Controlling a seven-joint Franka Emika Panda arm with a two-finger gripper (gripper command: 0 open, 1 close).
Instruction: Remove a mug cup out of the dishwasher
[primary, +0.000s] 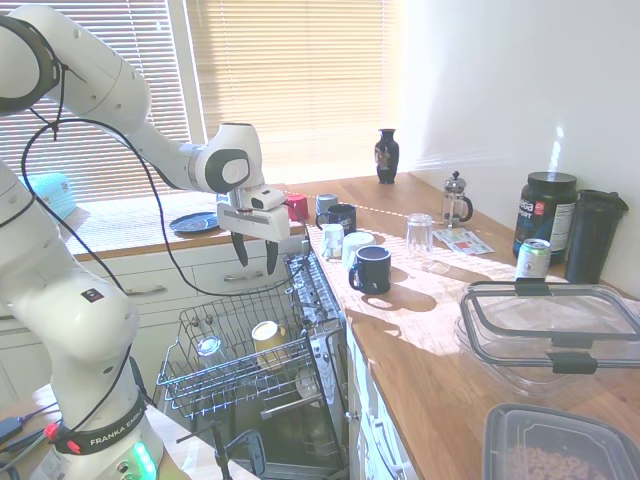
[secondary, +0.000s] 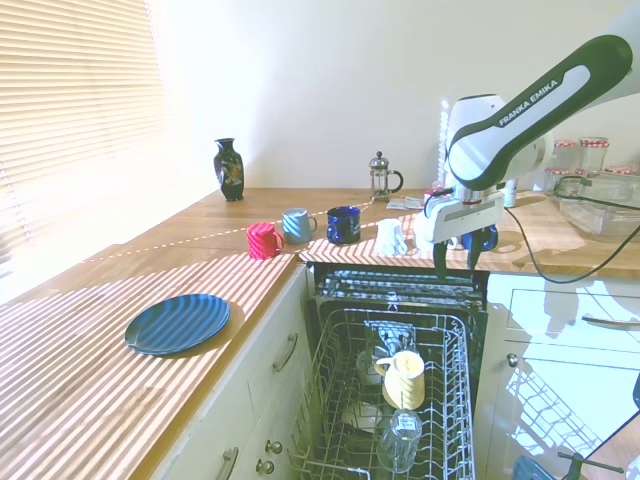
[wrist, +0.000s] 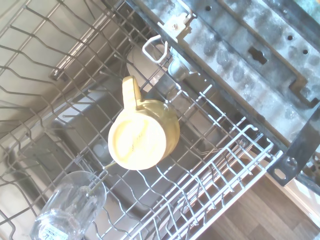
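The mustard-yellow mug cup (primary: 268, 340) (secondary: 405, 378) sits in the pulled-out grey wire rack (primary: 190, 385) (secondary: 330, 400) of the open dishwasher, leaning over, with its pale underside showing. In the wrist view the mug cup (wrist: 145, 135) is near the middle, its handle pointing toward the rack's left side. My gripper (primary: 256, 256) (secondary: 456, 262) hangs above the back of the rack, well clear of the mug. Its fingers are open and hold nothing.
A clear glass (secondary: 400, 435) (wrist: 70, 205) lies in the rack beside the mug. On the wooden counter stand a red mug (secondary: 264, 240), a navy mug (primary: 372, 268), a white mug (secondary: 390, 237), a blue plate (secondary: 178, 322) and a French press (primary: 456, 200). Plastic containers (primary: 550, 325) are at the right.
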